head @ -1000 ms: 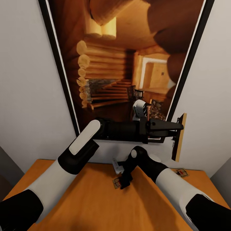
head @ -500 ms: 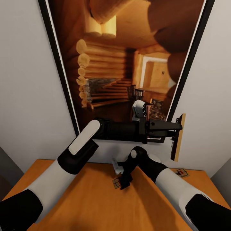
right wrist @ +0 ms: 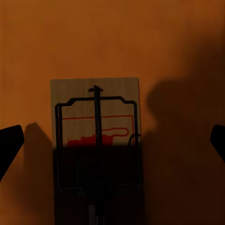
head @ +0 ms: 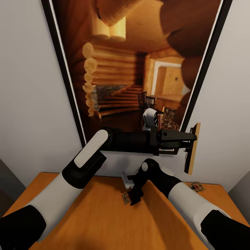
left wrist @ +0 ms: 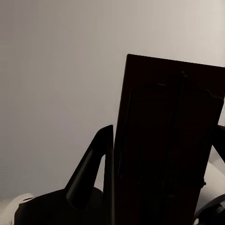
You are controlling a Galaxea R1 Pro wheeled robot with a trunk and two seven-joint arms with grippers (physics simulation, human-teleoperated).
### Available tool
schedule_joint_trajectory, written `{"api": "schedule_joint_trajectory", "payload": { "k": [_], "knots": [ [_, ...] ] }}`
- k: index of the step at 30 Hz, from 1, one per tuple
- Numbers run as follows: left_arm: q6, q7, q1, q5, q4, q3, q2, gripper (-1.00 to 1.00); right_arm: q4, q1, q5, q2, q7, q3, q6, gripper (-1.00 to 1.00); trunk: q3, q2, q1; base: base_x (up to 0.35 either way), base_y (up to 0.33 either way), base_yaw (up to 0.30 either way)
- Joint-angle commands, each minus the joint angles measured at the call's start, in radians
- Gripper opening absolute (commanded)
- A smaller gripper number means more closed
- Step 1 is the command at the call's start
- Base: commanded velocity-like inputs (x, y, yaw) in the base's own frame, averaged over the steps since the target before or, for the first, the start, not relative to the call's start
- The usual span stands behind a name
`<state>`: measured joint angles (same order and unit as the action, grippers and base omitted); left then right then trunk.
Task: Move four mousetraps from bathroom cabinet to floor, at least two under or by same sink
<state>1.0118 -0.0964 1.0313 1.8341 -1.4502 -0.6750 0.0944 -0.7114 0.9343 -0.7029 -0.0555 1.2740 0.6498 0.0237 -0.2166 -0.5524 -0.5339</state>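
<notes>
My left gripper (head: 192,138) reaches to the right above the cabinet and is shut on a mousetrap (head: 192,149), which hangs edge-on in front of the white wall. The left wrist view shows this mousetrap (left wrist: 168,150) as a dark board clamped in the left gripper (left wrist: 159,140). My right gripper (head: 134,198) points down at the orange-brown cabinet top (head: 86,215), just above a second mousetrap (head: 126,198). That mousetrap (right wrist: 96,110) lies flat, red mark up, and the right gripper (right wrist: 114,142) stands open around it. A third mousetrap (head: 197,187) lies at the back right of the top.
A large black-framed picture of a log-cabin interior (head: 132,69) hangs on the white wall (head: 31,104) directly behind the cabinet. The held mousetrap is close to the wall and the frame's lower right corner. The cabinet's edges drop away left and right.
The left gripper and its mousetrap have barely moved. The right gripper stays over the second mousetrap, almost unmoved.
</notes>
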Motion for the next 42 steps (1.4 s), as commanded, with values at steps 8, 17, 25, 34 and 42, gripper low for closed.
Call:
{"api": "schedule_joint_trajectory", "payload": {
  "k": [8, 17, 25, 34, 42],
  "knots": [
    [0.002, -0.007, 0.001, -0.011, 0.001, 0.0, 0.0, -1.0, 0.0, 0.0, -0.004, 0.0, 0.002, 0.001, 0.002, 1.0, -0.021, -0.044, -0.023, 0.0, 0.0, 0.0],
    [0.002, -0.007, 0.001, -0.011, 0.001, 0.0, 0.0, -1.0, 0.0, -0.001, -0.003, 0.0, 0.002, 0.001, 0.002, 1.0, -0.049, -0.107, -0.058, 0.0, 0.0, 0.0],
    [0.002, -0.007, 0.001, -0.011, 0.001, 0.001, -0.001, -1.0, 0.0, -0.002, -0.003, 0.0, 0.002, 0.001, 0.002, 1.0, -0.049, -0.107, -0.058, 0.0, 0.0, 0.0],
    [0.002, -0.006, 0.001, -0.011, 0.001, 0.0, -0.001, -1.0, 0.0, -0.002, -0.003, -0.001, 0.002, 0.001, 0.002, 1.0, -0.074, -0.163, -0.089, 0.0, 0.0, 0.0],
    [0.002, -0.007, 0.001, -0.01, 0.001, 0.001, -0.003, -1.0, 0.004, -0.005, -0.003, 0.0, 0.001, 0.0, 0.004, -1.0, -0.074, -0.163, -0.089, 0.0, 0.0, 0.0]
  ]
}}
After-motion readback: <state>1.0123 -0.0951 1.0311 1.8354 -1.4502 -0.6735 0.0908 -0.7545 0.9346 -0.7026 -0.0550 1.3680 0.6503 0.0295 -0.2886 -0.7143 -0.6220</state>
